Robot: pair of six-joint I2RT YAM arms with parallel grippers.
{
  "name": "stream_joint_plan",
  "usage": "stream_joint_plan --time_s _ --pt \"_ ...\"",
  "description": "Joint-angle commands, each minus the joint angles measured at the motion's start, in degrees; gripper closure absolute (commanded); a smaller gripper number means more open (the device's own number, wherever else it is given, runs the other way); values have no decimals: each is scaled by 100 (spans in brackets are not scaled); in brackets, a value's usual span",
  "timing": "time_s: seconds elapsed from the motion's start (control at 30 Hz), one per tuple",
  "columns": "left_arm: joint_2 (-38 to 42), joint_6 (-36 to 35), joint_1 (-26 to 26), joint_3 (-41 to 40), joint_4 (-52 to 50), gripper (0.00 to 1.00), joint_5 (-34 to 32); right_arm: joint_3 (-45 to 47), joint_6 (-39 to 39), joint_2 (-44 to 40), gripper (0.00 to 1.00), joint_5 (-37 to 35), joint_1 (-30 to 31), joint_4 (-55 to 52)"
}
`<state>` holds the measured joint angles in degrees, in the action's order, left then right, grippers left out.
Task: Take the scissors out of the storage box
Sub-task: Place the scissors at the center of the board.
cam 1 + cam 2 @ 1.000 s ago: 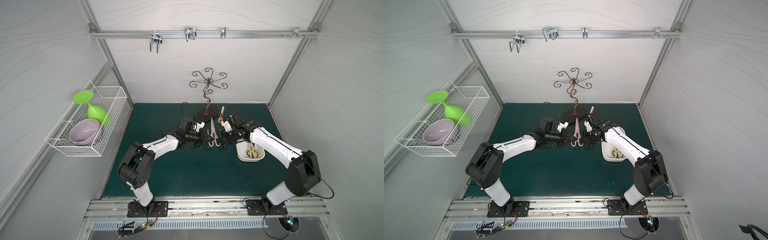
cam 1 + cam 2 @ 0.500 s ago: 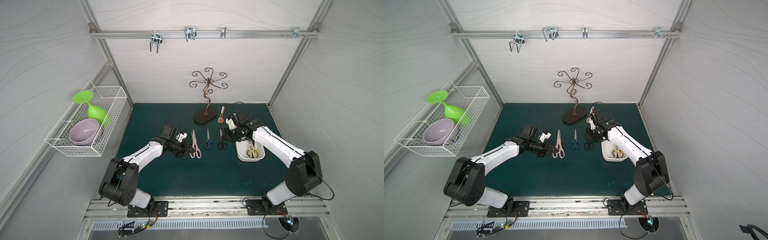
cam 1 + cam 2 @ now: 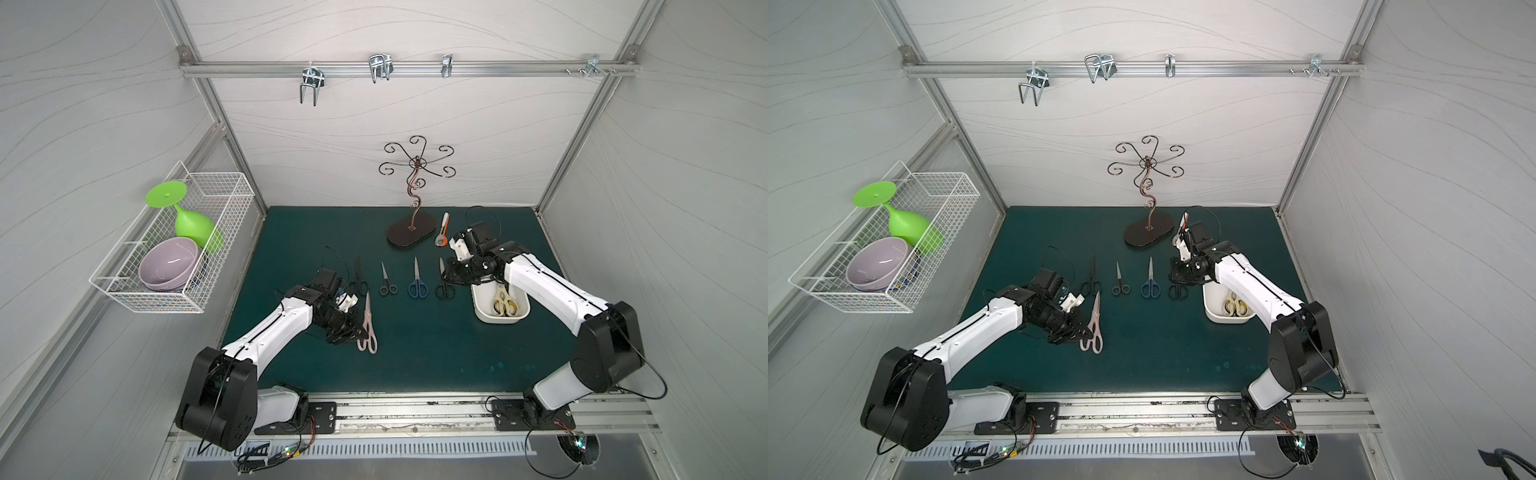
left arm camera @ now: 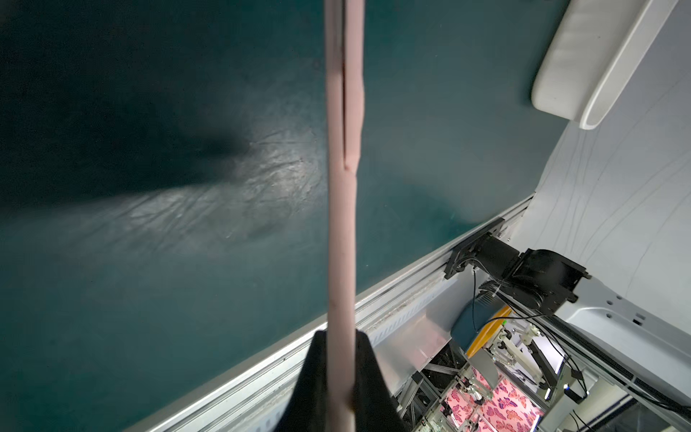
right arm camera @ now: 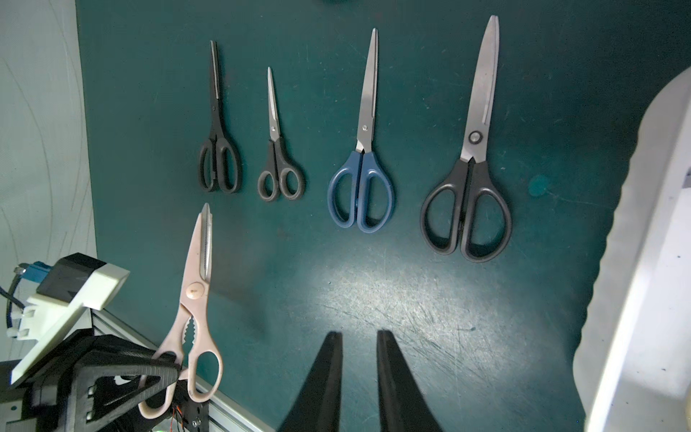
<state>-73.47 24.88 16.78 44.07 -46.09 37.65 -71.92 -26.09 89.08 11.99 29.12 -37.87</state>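
In the last second the left arm has swung out from the middle of the dark green table [image 3: 415, 365] toward its front edge, carrying the large pink kitchen shears [image 3: 367, 324] along. The right arm has pulled back toward the shallow white plastic storage box [image 3: 503, 327]. The left hand [image 5: 164, 370] is clenched on one handle loop of the shears. They are now just in front of the row of scissors, blades pointing toward the slim all-black scissors [image 5: 218, 149]. Whether they already rest flat on the table I cannot tell.

Beside the all-black pair lie the small black-handled scissors [image 5: 278, 161], the blue-handled scissors [image 5: 362, 168] and the larger black-handled scissors [image 5: 469, 179], side by side and apart. The right hand [image 5: 359, 336] is empty, its fingers narrowly parted. It hovers close to the larger black pair, on the side of the blue pair. In both top views the box holds at least a yellow-handled pair [image 3: 504, 305]; anything beneath that is hidden.

The step in hand looks like setting the pink shears down. To do it well:
- Lower them until the blades and both loops lie flat on the table.
- Release without twisting.
- Back the hand out along the handle line, away from the row, so the loop does not catch and drag the shears into the all-black pair.

The right hand is well placed to reach into the box next.
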Motion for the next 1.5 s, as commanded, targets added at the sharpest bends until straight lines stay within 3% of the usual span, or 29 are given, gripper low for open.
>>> stream_joint_plan --time_s 0.0,0.53,1.0,1.47 --pt "-149 -290 -69 277 -331 100 -240 28 69 39 78 102 23 60" --pt "-817 -345 -69 178 -56 100 92 46 86 84 79 122 18 120" --pt "-1224 -148 -78 312 -1018 100 -1038 65 113 65 79 5 6 137" --pt "-1576 -207 -78 417 -1286 72 -1201 188 113 -91 79 -12 -89 218"
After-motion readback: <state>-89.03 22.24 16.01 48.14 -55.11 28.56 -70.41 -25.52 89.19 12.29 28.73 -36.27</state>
